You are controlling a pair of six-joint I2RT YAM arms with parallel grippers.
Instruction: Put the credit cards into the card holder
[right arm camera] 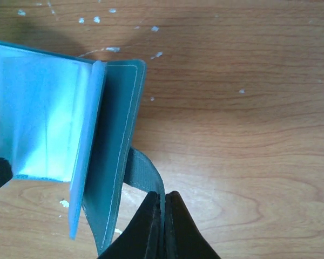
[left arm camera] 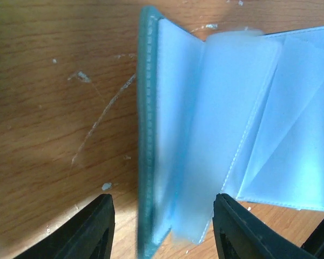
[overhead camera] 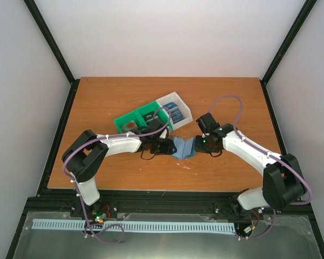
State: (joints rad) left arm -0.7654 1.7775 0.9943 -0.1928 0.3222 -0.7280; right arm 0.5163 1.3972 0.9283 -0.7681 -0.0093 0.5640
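Right end effector point(right arm camera: 163, 197) seemingly pinching holder point(right arm camera: 116, 124)

The holder point(overhead camera: 183, 147) lies open on the table point(overhead camera: 108, 97); teal outside, with pale blue clear sleeves fanned up inside; its left cover stands tilted on edge; its grey-teal strap point(right arm camera: 143, 172) is pinched in the right gripper point(right arm camera: 163, 195); the cards point(overhead camera: 174, 113), blue and dark, lie in the white bin point(overhead camera: 188, 109) behind it, apart from it.
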